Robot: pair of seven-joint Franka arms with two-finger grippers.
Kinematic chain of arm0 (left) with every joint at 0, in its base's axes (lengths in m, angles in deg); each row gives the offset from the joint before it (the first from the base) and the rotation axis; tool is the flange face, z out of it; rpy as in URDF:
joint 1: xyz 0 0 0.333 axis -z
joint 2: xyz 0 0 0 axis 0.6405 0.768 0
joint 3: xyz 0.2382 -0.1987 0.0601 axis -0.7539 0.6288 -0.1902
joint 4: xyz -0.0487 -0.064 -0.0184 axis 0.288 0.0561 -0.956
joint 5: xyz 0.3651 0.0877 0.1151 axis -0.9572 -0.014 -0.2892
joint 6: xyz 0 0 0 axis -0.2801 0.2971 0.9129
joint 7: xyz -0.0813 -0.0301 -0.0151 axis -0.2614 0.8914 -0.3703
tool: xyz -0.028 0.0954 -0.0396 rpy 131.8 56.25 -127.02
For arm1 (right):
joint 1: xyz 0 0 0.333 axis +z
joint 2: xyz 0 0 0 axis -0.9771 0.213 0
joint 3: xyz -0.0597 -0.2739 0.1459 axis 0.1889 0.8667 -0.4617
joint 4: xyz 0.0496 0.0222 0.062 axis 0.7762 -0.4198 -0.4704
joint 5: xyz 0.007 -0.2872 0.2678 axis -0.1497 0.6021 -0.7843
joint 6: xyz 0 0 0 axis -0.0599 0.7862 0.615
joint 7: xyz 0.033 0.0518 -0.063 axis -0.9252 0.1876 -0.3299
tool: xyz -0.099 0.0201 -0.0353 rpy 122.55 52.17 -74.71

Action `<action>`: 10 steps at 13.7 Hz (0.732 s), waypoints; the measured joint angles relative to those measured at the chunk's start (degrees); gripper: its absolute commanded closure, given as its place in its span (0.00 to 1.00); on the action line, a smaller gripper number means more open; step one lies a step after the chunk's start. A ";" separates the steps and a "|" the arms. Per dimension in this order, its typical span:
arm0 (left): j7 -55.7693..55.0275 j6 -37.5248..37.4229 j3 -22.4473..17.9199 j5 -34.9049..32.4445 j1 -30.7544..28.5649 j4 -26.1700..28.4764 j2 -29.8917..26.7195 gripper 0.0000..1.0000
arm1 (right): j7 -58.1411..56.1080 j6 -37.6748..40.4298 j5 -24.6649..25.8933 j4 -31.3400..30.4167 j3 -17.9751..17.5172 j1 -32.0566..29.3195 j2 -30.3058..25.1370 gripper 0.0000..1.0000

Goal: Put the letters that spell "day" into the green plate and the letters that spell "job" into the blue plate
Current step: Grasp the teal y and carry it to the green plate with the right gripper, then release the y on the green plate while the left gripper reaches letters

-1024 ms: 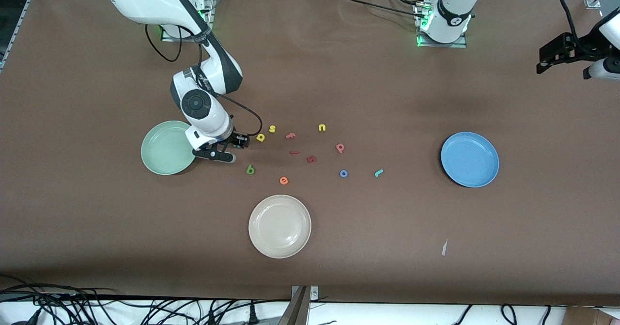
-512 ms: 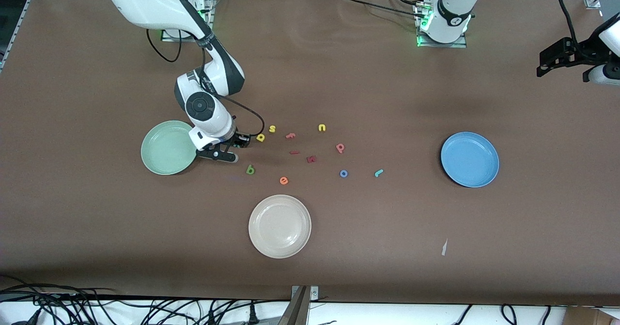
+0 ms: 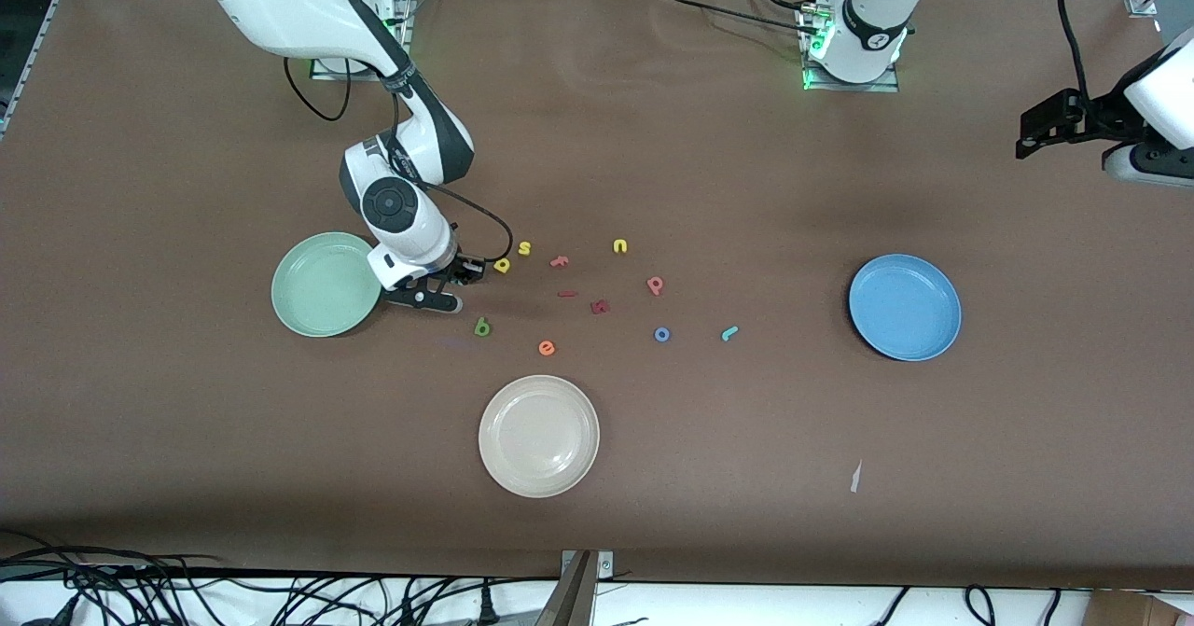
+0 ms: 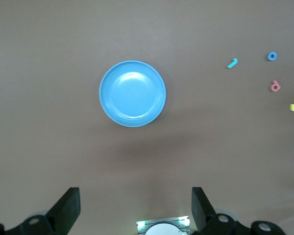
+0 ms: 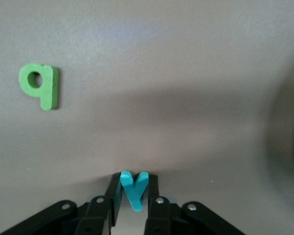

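Note:
My right gripper (image 5: 134, 180) is shut on the teal y (image 5: 134, 193), low over the table beside the green plate (image 3: 322, 284). In the front view that gripper (image 3: 448, 288) hides the y. The green b (image 3: 482, 327) (image 5: 39, 84) lies close by, and the yellow a (image 3: 503, 265) is just past the gripper. The pinkish-red b (image 3: 655, 285), blue o (image 3: 661, 334) and teal j (image 3: 729, 332) lie toward the blue plate (image 3: 904, 306) (image 4: 132, 93). My left gripper (image 4: 134, 210) (image 3: 1049, 122) hangs open and high at the left arm's end of the table.
A cream-white plate (image 3: 538, 436) sits nearer the front camera. Other letters lie among the task ones: yellow s (image 3: 524, 248), yellow u (image 3: 620, 246), orange e (image 3: 547, 348) and darker red pieces (image 3: 600, 307). A scrap of paper (image 3: 855, 477) lies near the front edge.
My right gripper's fingers have closed onto the teal y and the hand has edged slightly toward the letters. The left hand has drifted a little toward the table's middle.

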 measured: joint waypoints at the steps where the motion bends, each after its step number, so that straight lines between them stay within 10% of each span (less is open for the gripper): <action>1: 0.00 0.62 0.01 1.73 0.01 0.04 0.30 0.00 | -0.37 1.12 0.60 0.42 0.59 0.01 -0.48 0.87; 9: -0.03 12.34 0.05 5.44 7.77 5.68 5.24 0.00 | -22.15 13.30 1.73 -0.23 14.24 -0.57 -6.95 0.85; 10: -0.03 13.27 -0.03 5.44 9.19 6.24 7.07 0.00 | -22.87 10.43 1.73 -2.51 14.76 -0.71 -6.78 0.65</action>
